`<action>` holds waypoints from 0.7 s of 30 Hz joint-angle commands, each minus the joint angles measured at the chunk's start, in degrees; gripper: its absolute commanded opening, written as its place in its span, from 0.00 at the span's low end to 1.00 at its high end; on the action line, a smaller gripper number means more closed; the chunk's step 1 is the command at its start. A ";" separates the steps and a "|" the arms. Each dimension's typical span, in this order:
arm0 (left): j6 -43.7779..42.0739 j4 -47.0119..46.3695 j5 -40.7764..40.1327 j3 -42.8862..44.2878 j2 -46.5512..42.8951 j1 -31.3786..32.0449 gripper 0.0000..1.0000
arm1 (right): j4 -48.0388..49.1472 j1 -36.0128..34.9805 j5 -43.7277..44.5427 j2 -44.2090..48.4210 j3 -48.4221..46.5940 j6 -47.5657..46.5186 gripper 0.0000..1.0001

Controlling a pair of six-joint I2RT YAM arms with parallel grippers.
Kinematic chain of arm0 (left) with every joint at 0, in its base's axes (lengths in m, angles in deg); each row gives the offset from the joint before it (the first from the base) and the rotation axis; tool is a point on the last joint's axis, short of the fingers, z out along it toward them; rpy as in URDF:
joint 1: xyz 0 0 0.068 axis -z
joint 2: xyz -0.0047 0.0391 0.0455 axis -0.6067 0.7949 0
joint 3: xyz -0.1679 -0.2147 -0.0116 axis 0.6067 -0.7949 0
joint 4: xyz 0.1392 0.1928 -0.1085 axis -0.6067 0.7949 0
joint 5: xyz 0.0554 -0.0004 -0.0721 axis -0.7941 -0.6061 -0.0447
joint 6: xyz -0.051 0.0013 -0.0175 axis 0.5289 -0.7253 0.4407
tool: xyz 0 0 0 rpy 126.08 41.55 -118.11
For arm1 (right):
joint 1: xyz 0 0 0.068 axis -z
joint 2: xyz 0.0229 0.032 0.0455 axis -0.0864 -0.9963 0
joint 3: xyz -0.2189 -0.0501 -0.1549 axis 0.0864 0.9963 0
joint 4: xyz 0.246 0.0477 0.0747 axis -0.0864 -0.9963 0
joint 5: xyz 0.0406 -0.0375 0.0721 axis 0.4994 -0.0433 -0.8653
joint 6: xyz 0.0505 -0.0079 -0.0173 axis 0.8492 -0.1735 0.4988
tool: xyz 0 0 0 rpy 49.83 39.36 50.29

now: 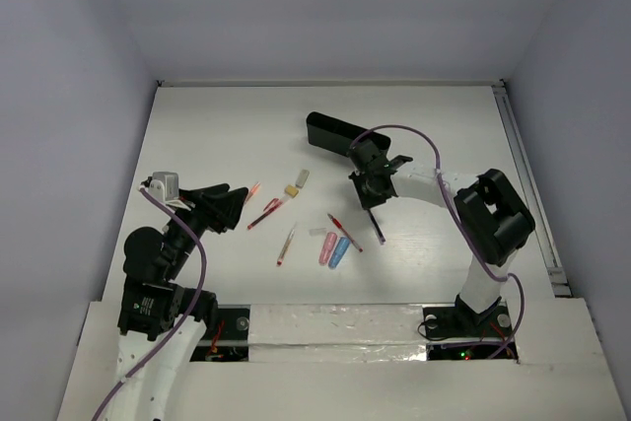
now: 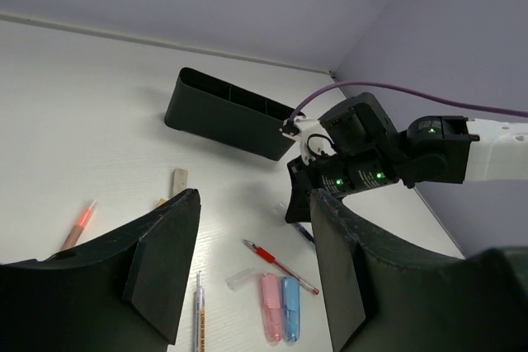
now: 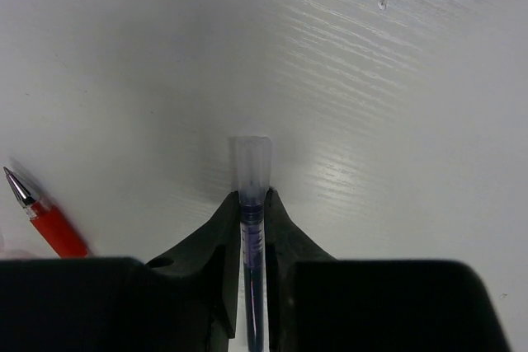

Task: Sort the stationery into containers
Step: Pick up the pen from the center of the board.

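From above, the black tray (image 1: pixel 330 132) lies at the far middle of the table (image 1: pixel 217 135). Just in front of it, the right claw (image 1: pixel 372 200) is clamped on a dark pen (image 1: pixel 379 228). A red pen (image 1: pixel 344 232), a pink capsule (image 1: pixel 326 246) and a blue capsule (image 1: pixel 339 251) lie beside it, a pink pen (image 1: pixel 286 244) further left.

The left wrist view shows the left claw (image 2: pixel 252 212) with fingers spread apart above the table. The pink pen's barrel carries print too small to read.

In the right wrist view, the fingers pinch the dark pen below its clear cap.
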State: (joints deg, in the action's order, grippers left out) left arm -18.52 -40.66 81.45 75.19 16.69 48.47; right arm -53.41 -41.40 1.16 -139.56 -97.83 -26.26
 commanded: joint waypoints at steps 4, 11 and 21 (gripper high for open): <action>0.28 -3.31 0.92 -0.21 0.33 -0.48 0.52 | 1.40 -0.29 4.02 4.04 -0.10 0.30 0.00; 0.19 -3.83 1.35 -0.29 1.56 -0.48 0.52 | 5.53 -0.29 4.74 18.54 1.31 0.04 0.00; -1.12 -6.82 3.91 5.06 8.15 -0.48 0.51 | 31.42 -0.29 8.67 23.50 -0.96 0.04 0.00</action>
State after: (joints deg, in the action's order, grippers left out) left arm -18.57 -42.41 84.16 76.07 23.90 48.47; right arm -35.10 -41.40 5.73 -112.85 -96.57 -26.13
